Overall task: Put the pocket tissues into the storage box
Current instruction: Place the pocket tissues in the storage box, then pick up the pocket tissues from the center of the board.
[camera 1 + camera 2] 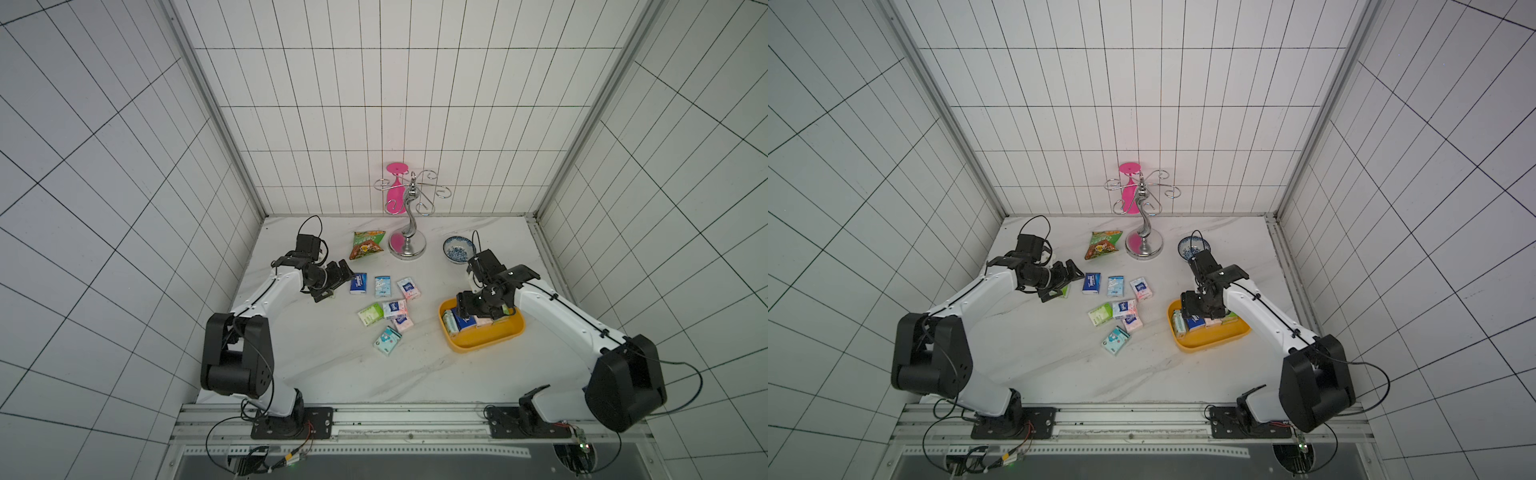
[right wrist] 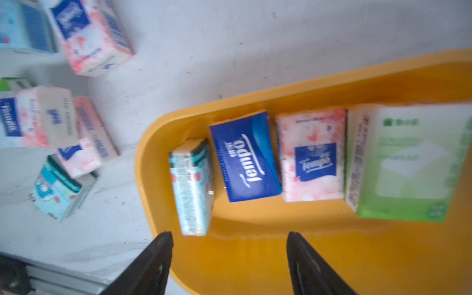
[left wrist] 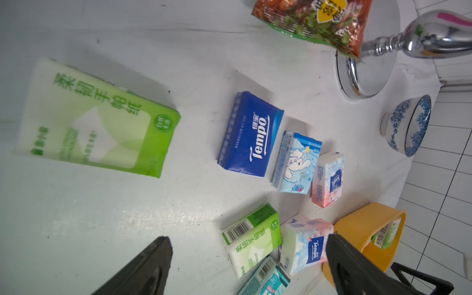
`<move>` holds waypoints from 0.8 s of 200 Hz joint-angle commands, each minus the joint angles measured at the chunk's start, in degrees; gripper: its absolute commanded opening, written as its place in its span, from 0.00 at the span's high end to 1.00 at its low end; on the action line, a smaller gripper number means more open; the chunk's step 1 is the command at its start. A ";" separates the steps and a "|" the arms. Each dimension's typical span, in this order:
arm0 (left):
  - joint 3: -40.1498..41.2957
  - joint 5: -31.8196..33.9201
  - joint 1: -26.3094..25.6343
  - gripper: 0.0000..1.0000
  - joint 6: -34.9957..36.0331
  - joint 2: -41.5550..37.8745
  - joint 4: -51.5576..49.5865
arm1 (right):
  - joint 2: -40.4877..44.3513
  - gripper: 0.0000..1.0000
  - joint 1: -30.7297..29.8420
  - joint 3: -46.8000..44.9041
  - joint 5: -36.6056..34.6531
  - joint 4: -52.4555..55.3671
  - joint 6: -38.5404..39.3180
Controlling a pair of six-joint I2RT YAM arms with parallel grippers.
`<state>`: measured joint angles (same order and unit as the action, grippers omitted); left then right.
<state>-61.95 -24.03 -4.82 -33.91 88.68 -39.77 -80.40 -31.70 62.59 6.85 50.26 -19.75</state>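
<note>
My right fingers (image 1: 464, 311) hang spread, pinching nothing, above the yellow box (image 1: 484, 341), which sits at the right of the bench (image 1: 316, 374), close to the right-hand wall (image 1: 623, 216). Four tissue packets (image 2: 245, 155) line its far half: teal on edge at the left end, then dark blue, pink, green. My left fingers (image 1: 332, 282) are spread wide too, holding nothing, low beside a green packet (image 3: 97, 117) at the left of the loose group. Seven more lie mid-bench between the arms, three in a far row, four bunched nearer, two pink ones touching. Beyond them stand a snack bag (image 1: 365, 246), a metal cup stand (image 1: 409, 239) and, just behind my right wrist, a bowl (image 1: 458, 249). Open bench runs from the bunch to the near rail (image 1: 415, 420).
</note>
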 commanded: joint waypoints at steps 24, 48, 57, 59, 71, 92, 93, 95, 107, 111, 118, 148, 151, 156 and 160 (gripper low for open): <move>2.13 -1.39 1.01 0.03 -2.21 -3.75 3.29 | -6.70 0.24 -6.01 9.38 4.51 -3.79 5.22; 3.47 -1.11 1.68 0.03 -2.39 -5.29 3.31 | -12.38 0.24 -7.71 14.18 8.52 -5.79 10.17; 4.00 -1.26 2.28 0.03 -2.46 -5.92 3.30 | -14.93 0.24 -8.10 16.21 11.06 -6.00 11.76; 4.13 -1.34 2.45 0.03 -2.45 -6.08 3.30 | -15.44 0.24 -8.15 16.72 11.60 -6.04 12.15; 5.06 -1.63 3.91 0.02 -3.02 -6.87 3.37 | -18.86 0.15 -8.67 19.71 14.46 -6.55 13.66; 7.83 -4.01 7.83 0.02 -4.43 -7.90 4.33 | -24.40 0.08 -10.02 25.00 16.77 -6.61 16.05; 7.95 -4.05 8.00 0.02 -4.46 -7.95 4.34 | -24.74 0.08 -10.08 25.37 16.78 -6.55 16.14; 8.24 -4.21 8.36 0.02 -4.53 -8.05 4.39 | -25.27 0.09 -10.23 25.87 16.92 -6.33 16.39; 9.77 -4.49 10.13 0.02 -4.85 -8.94 4.52 | -28.04 0.09 -11.06 28.79 16.91 -5.57 17.46; 10.18 -4.52 10.50 0.02 -4.88 -9.23 4.52 | -28.85 0.09 -11.30 29.67 16.93 -5.41 17.73; 10.84 -4.52 10.99 0.02 -4.86 -9.69 4.47 | -30.18 0.09 -11.76 30.86 16.95 -5.21 18.04; 11.99 -4.24 11.72 0.02 -4.24 -11.20 3.94 | -35.61 0.09 -13.19 36.48 17.73 -3.83 19.16; 11.98 -4.23 11.68 0.02 -4.16 -11.18 3.88 | -36.25 0.09 -13.37 37.28 17.83 -3.48 19.28; 11.88 -4.19 11.68 0.02 -4.02 -11.34 3.70 | -37.21 0.09 -13.64 38.43 18.08 -2.82 19.59; 11.78 -4.18 11.69 0.02 -3.95 -11.42 3.65 | -37.99 0.09 -13.85 39.27 18.19 -2.26 19.78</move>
<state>-49.89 -27.33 6.57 -38.37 78.85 -37.04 -114.85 -44.16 96.25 23.05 44.62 -2.57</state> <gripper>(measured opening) 0.978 0.914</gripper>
